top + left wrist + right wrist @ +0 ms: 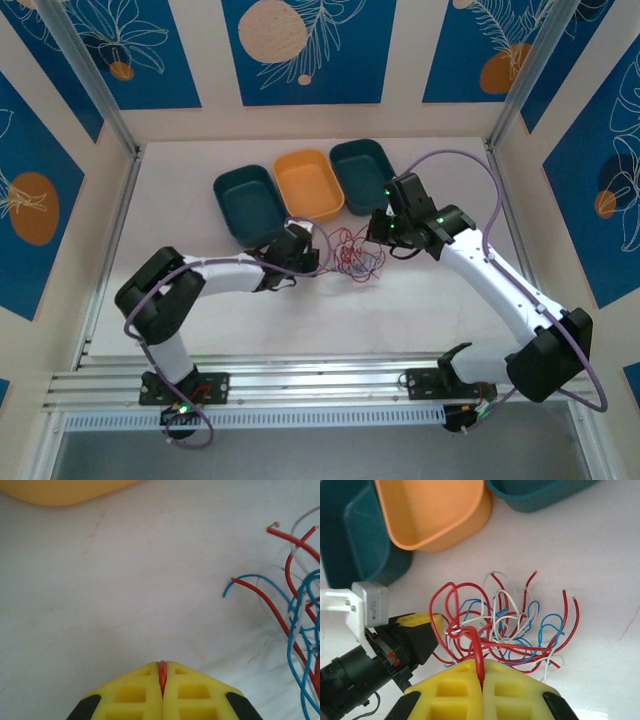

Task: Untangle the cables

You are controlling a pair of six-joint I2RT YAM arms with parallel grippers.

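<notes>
2 grippers closed tight: left gripper (162, 669) and right gripper (482, 672) each pinch 1 red strand (479, 652). Cables (353, 255) lie tangled on the table (400, 320) between them. Recommend slow, level pulls apart; halt if the whole clump drags instead of loosening.

Finishes I can log from my console:
- cables (505, 625): thin wire in smooth, slightly glossy plastic sheathing.
- left gripper (162, 667) and right gripper (482, 666): yellow moulded plastic, matt, with square recesses.
- orange tray (435, 515) and teal trays (350, 535): smooth plastic, soft sheen.
- table (125, 580): white, matt, faintly creased and stained.
- rail (300, 385): ribbed bare metal, satin.
- right arm (495, 285): white and black hard shells, smooth, I judge.
</notes>
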